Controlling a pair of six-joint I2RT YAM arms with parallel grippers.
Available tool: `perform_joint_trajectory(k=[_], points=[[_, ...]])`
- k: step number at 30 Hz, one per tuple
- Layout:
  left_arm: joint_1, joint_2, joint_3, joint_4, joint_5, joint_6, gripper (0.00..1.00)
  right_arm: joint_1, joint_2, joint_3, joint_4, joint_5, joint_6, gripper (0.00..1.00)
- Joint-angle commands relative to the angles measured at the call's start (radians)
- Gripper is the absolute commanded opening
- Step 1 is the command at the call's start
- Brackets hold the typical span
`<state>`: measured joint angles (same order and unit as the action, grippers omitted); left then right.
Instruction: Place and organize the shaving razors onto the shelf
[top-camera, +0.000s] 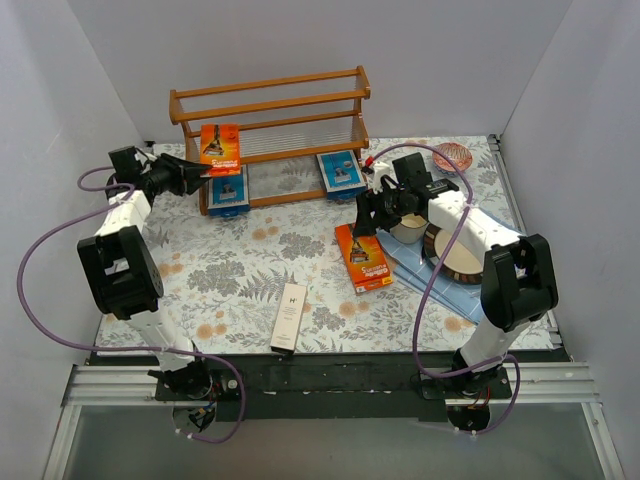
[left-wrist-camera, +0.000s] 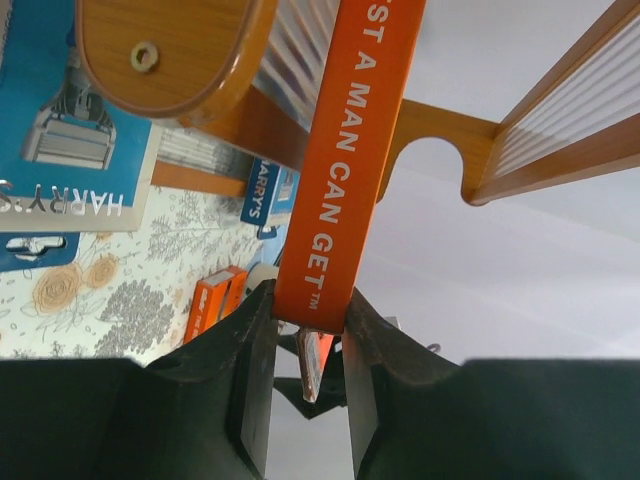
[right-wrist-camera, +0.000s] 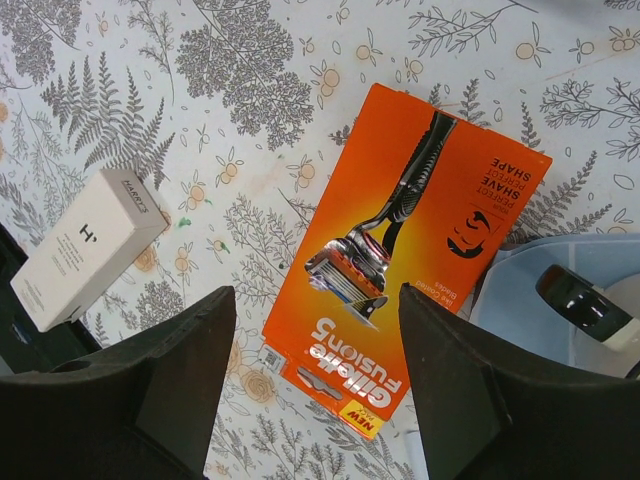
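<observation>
The wooden shelf (top-camera: 268, 108) stands at the back. Two blue razor packs (top-camera: 228, 190) (top-camera: 340, 172) lie at its lower tier. My left gripper (top-camera: 203, 172) is shut on the edge of an orange razor pack (top-camera: 220, 147) and holds it upright at the shelf's left end; in the left wrist view the pack (left-wrist-camera: 350, 150) sits between the fingers (left-wrist-camera: 250, 350), beside the shelf's end board (left-wrist-camera: 180, 50). My right gripper (top-camera: 366, 215) is open above a second orange pack (top-camera: 364, 258), which lies flat (right-wrist-camera: 410, 250) on the table below the spread fingers (right-wrist-camera: 190, 370). The slim white box (top-camera: 289, 316) lies near the front.
A blue cloth (top-camera: 430, 270) lies at the right with a brown-rimmed white plate (top-camera: 455, 262) and a white cup (top-camera: 408, 230) on it. A small copper bowl (top-camera: 452, 157) sits at the back right. White walls close in on three sides.
</observation>
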<state>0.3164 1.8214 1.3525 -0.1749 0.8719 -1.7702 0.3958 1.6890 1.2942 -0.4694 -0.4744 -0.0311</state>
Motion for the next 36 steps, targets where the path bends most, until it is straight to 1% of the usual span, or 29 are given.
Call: perform_joint_trajectory(k=[1, 3, 6, 13, 16, 17, 19, 20, 21, 24, 29, 33, 34, 36], points=[[0.001, -0.08, -0.035, 0.132, -0.056, -0.04, 0.08, 0.009, -0.002, 0.042, -0.008, -0.003, -0.021, 0.73], [-0.002, -0.086, -0.046, 0.204, -0.048, -0.049, 0.08, 0.012, 0.0, 0.04, -0.008, -0.001, -0.021, 0.73], [-0.005, -0.076, -0.05, 0.244, -0.034, -0.064, 0.09, 0.014, 0.0, 0.04, -0.008, -0.001, -0.024, 0.73], [-0.005, -0.004, -0.058, 0.264, -0.007, -0.081, 0.1, 0.015, 0.001, 0.04, -0.005, 0.0, -0.026, 0.73], [-0.007, 0.015, -0.049, 0.253, -0.002, -0.086, 0.12, 0.017, 0.003, 0.039, -0.002, 0.0, -0.026, 0.73], [-0.007, 0.022, -0.046, 0.249, -0.001, -0.087, 0.15, 0.017, 0.003, 0.039, -0.002, -0.001, -0.027, 0.73], [-0.005, 0.029, -0.036, 0.206, -0.014, -0.094, 0.24, 0.017, 0.005, 0.039, 0.0, 0.0, -0.027, 0.73], [-0.007, 0.03, -0.035, 0.189, -0.022, -0.095, 0.31, 0.015, 0.003, 0.039, -0.002, -0.001, -0.027, 0.73], [-0.005, 0.029, -0.035, 0.155, -0.025, -0.094, 0.42, 0.015, 0.003, 0.039, -0.002, -0.001, -0.027, 0.73], [-0.007, 0.023, -0.036, 0.12, -0.037, -0.094, 0.5, 0.017, 0.005, 0.04, -0.002, -0.001, -0.027, 0.73], [-0.002, 0.016, -0.043, 0.1, -0.042, -0.086, 0.57, 0.017, 0.005, 0.05, -0.006, -0.003, -0.03, 0.74], [0.009, -0.016, -0.049, 0.13, 0.001, -0.052, 0.65, 0.015, 0.0, 0.054, -0.009, 0.0, -0.038, 0.74], [0.015, -0.039, -0.05, 0.129, 0.007, -0.046, 0.69, 0.015, -0.005, 0.054, -0.011, -0.001, -0.039, 0.74], [0.024, -0.068, -0.053, 0.088, 0.013, -0.022, 0.71, 0.017, -0.014, 0.047, -0.009, 0.002, -0.044, 0.74]])
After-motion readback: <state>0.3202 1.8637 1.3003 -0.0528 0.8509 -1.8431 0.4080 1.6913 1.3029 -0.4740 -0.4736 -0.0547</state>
